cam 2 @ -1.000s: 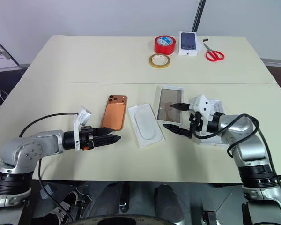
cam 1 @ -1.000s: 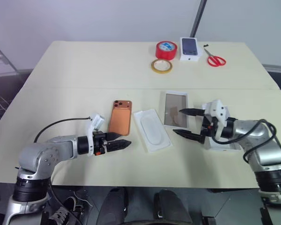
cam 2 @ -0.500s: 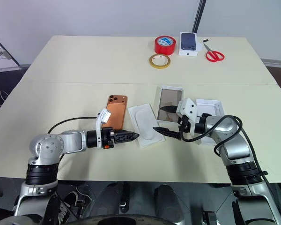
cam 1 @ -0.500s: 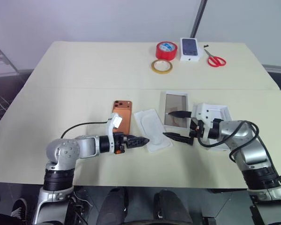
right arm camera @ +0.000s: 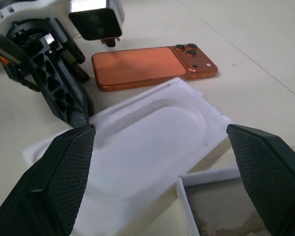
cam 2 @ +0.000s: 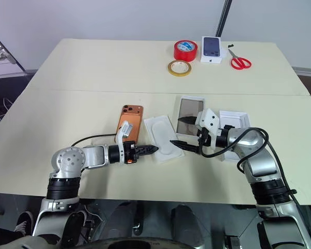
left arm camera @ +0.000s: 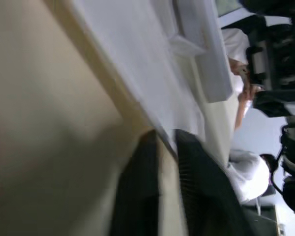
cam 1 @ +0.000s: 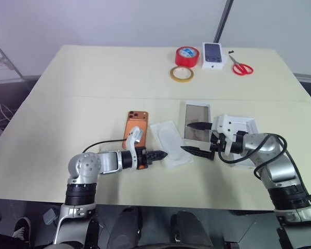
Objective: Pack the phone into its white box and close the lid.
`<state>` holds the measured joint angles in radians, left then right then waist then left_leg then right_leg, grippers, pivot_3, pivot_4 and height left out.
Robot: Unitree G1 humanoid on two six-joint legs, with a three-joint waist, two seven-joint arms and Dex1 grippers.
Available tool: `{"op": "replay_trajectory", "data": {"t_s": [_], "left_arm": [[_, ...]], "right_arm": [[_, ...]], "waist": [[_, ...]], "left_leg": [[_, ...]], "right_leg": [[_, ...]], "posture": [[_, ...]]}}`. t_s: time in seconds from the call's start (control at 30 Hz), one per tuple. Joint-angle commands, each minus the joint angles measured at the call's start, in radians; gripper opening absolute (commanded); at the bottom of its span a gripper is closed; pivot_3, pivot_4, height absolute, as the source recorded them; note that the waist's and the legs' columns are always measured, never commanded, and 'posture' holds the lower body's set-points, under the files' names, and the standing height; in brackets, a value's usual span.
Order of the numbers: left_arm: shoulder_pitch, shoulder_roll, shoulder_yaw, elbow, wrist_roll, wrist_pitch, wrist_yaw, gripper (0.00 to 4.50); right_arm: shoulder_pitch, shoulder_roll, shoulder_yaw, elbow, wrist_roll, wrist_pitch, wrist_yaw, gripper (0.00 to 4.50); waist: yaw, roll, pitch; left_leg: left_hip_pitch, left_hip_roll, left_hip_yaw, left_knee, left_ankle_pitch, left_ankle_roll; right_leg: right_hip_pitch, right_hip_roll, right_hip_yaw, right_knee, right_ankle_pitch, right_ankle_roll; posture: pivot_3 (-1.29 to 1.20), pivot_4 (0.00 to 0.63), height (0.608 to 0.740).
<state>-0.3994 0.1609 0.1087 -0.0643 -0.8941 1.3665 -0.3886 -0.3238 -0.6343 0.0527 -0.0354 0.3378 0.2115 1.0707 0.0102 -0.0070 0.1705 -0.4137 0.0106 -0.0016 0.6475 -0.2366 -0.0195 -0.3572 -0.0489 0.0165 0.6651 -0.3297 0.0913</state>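
A pale cream table (cam 1: 93, 83) seen from above, with two robot arms reaching in from the near edge. No writing or brand name can be read on anything; the one printed picture is a dark phone on a small white carton (cam 1: 213, 54) at the far edge. Counting left to right: one phone (cam 1: 133, 127), one white moulded tray insert (cam 1: 169, 143), one white box base (cam 1: 197, 120) with a brownish lining, one white box lid (cam 1: 242, 129), and at the far edge two tape rolls, one yellowish tape ring (cam 1: 181, 73) and one red tape roll (cam 1: 187, 55), then the carton, then one pair of red-handled scissors (cam 1: 240, 66). The left gripper (cam 1: 159, 155) has its two black fingers closing on the tray insert, pinching its edge; their tip sits at the near left edge of the tray insert, and the left wrist view shows the closing fingers (left arm camera: 201, 187) right against that white edge. The phone, copper-orange and lying flat with its camera cluster at the far corner, rests on the table just left of the tray insert, outside the box. The right gripper (cam 1: 194, 138) has its fingers spread wide apart, empty, hovering at the tray insert's right side in front of the box base.
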Motion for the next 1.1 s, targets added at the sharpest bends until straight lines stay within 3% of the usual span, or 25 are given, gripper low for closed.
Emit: {"op": "replay_trajectory", "data": {"t_s": [0.03,0.2,0.3,0.6,0.7,0.93,1.1], "left_arm": [[0.015,0.002,-0.013,0.012,0.021,0.0,0.007,0.04],[-0.004,0.013,0.03,0.007,0.02,-0.007,0.025,0.04],[-0.032,0.001,0.133,0.021,-0.048,0.041,0.046,0.04],[-0.092,0.12,0.211,0.017,-0.064,0.022,0.005,0.04],[-0.101,0.109,0.229,0.02,-0.083,0.026,0.007,0.0],[-0.117,0.088,0.217,0.02,-0.07,-0.011,0.038,0.0],[-0.174,0.075,0.268,0.065,-0.117,0.015,0.049,0.0]], "right_arm": [[-0.007,-0.002,-0.025,-0.019,0.011,-0.011,-0.005,4.5],[-0.009,-0.005,-0.028,-0.019,0.013,-0.011,-0.006,4.5],[-0.003,-0.015,-0.027,-0.022,0.009,-0.012,0.0,4.5],[-0.05,-0.079,0.022,0.117,-0.117,-0.042,0.016,4.5],[-0.074,-0.113,0.06,0.196,-0.186,-0.077,0.045,3.61],[-0.094,-0.113,0.097,0.252,-0.217,-0.131,0.097,0.1],[-0.062,-0.038,0.107,0.103,-0.124,-0.01,0.108,0.04]], "waist": [[-0.001,0.0,0.0],[-0.001,0.0,0.0],[-0.003,0.0,0.0],[-0.004,-0.001,0.001],[-0.002,-0.002,0.001],[-0.006,-0.002,0.002],[-0.008,-0.003,0.002]], "left_leg": [[0.0,0.0,0.0,0.0,0.0,0.0],[0.001,0.0,0.0,0.0,0.0,0.0],[0.001,0.0,0.0,-0.001,0.0,0.0],[0.0,0.0,0.001,-0.002,0.0,0.0],[0.0,0.0,0.001,-0.001,0.0,-0.001],[0.0,0.0,0.001,-0.002,0.0,-0.001],[0.0,0.001,0.0,-0.002,0.001,-0.002]], "right_leg": [[0.0,0.0,0.0,0.0,0.0,0.0],[0.0,0.0,0.0,0.0,0.0,0.0],[0.0,0.0,0.0,0.0,0.0,0.0],[-0.001,0.0,0.0,0.0,0.0,0.0],[-0.001,0.0,0.0,-0.001,0.0,0.0],[-0.001,0.0,0.0,-0.001,0.0,0.0],[-0.001,0.001,0.0,-0.001,0.0,0.0]], "posture": [[0.0,0.15,0.74],[0.0,0.15,0.74],[0.0,0.15,0.74],[0.0,0.15,0.74],[0.0,0.15,0.74],[0.0,0.15,0.74],[0.0,0.15,0.74]]}}
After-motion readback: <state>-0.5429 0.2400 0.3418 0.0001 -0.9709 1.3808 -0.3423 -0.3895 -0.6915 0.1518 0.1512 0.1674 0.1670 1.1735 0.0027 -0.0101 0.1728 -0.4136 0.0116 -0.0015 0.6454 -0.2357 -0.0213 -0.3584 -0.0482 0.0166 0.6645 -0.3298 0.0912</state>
